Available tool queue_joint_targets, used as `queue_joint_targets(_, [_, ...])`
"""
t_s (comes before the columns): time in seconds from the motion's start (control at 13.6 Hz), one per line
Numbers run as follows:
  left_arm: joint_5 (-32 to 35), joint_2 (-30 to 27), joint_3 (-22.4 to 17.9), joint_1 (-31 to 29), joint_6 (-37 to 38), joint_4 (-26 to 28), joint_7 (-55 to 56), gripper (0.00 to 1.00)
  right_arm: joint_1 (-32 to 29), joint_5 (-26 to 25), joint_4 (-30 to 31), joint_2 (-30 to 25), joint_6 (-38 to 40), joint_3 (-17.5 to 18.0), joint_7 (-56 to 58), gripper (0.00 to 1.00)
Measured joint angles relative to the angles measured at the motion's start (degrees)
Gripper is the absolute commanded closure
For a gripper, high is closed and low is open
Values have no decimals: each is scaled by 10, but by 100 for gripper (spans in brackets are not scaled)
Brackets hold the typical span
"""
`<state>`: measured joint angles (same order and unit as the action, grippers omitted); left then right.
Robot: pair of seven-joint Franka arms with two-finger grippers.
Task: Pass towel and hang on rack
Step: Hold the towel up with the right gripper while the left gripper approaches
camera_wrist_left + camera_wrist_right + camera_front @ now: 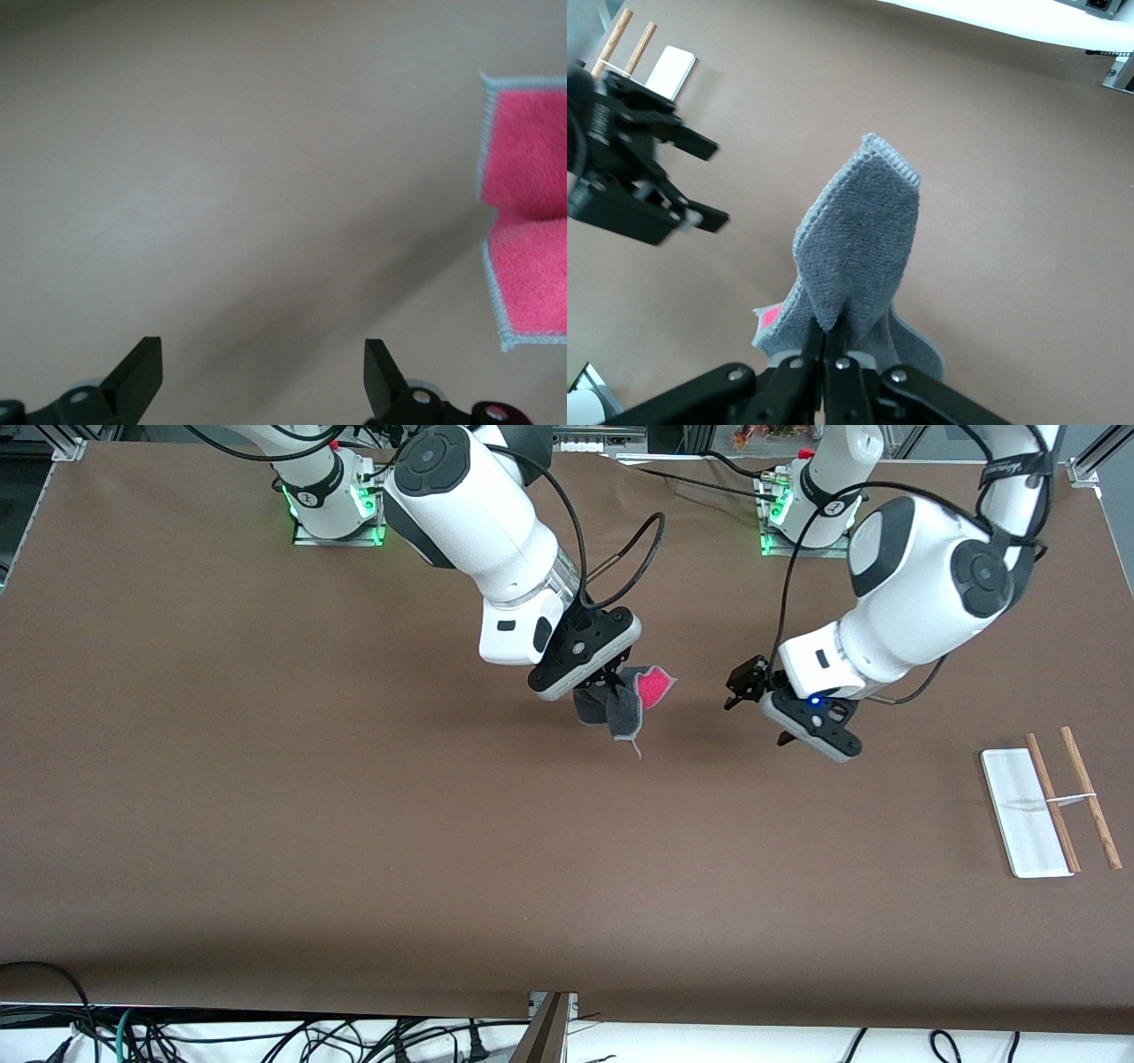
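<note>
Partly hidden towel [631, 695] under right gripper [611, 682]

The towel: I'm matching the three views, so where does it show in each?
Front view: towel hangs from the right end effector over mid-table.
Left wrist view: its pink side at the picture's edge.
Right wrist view: grey cloth, pinched.
Shared landmark: left end effector.

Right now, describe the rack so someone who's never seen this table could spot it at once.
Look along the brown table to the left arm's end. There, resting on the surface past the open left hand, is the rack: a flat white rectangular base with two thin light-wood rods beside it, joined by a thin metal crosspiece. Nothing else on the table is white and wooden.
</note>
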<state>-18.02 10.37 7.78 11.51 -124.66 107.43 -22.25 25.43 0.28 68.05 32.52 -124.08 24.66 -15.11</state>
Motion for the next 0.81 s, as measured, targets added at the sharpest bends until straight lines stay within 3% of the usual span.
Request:
queue_joint_targets(0.37, [0, 6, 0, 31, -23, 8, -143, 0, 0, 0, 0, 0, -8, 0, 0, 100])
queue_joint_targets(0.81, [0, 1, 3, 85, -47, 59, -172, 0, 0, 0, 0, 0, -8, 0, 0, 100])
